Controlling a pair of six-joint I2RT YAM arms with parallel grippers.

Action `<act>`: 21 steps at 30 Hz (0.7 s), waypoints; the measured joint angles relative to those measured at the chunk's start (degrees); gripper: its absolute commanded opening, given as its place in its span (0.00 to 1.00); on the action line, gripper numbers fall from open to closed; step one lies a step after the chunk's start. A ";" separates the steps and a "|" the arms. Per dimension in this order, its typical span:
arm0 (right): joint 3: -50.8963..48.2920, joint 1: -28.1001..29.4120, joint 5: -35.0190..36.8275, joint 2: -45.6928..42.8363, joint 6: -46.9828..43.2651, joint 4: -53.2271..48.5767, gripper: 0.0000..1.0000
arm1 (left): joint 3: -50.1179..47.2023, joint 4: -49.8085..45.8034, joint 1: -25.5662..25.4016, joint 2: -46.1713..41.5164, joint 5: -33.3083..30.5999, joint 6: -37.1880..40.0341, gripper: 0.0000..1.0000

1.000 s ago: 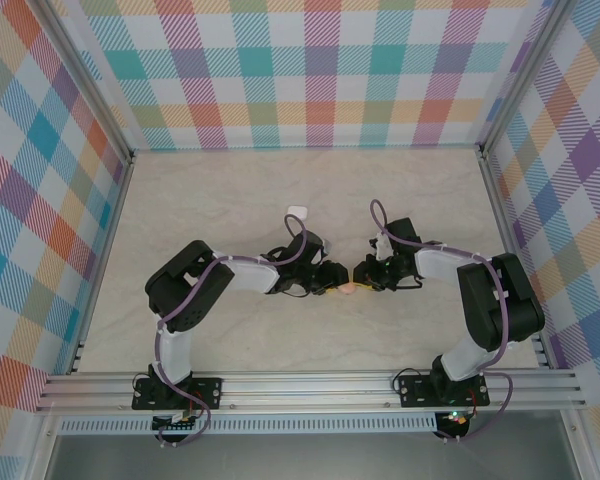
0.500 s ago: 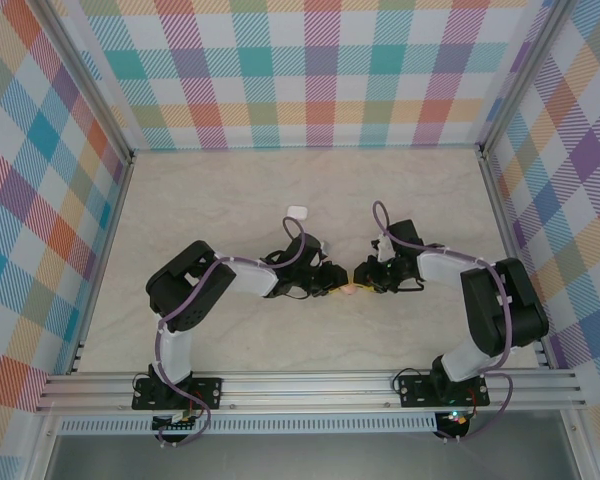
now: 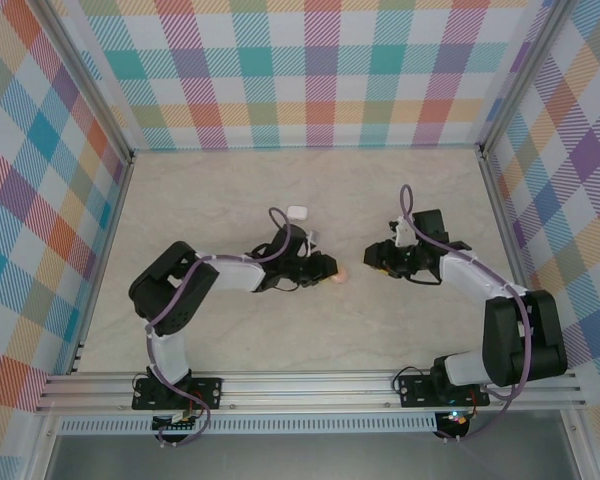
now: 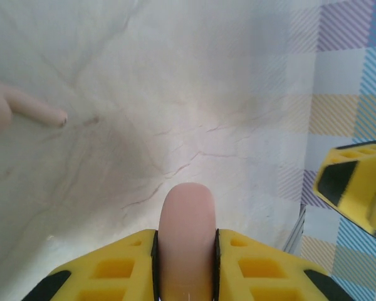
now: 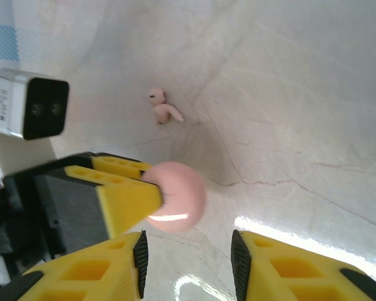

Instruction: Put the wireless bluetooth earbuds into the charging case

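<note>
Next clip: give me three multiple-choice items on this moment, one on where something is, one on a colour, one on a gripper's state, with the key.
1. Where is the pink round object?
A) between the jaws of the left gripper
B) lying by the back wall
C) on the metal rail at the near edge

2. What colour is the small loose piece on the table?
A) green
B) pink
C) black

3. How do the jaws of the right gripper stand?
A) shut on the loose piece
B) shut, empty
C) open, nothing between them

Key: 1 A, the left wrist view shows it clamped between the yellow jaws. 2 B, it lies pink on the pale marbled surface. 3 C, bare table shows in the gap.
</note>
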 measured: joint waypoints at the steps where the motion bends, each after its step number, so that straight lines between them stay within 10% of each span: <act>1: 0.87 -0.28 -0.85 -0.15 -0.96 -0.46 0.46 | 0.00 -0.46 0.74 -1.44 0.46 0.94 0.24; 21: 14.29 2.73 -21.24 -5.31 -7.63 4.24 0.62 | 4.74 -7.23 9.09 -19.54 16.94 19.96 0.22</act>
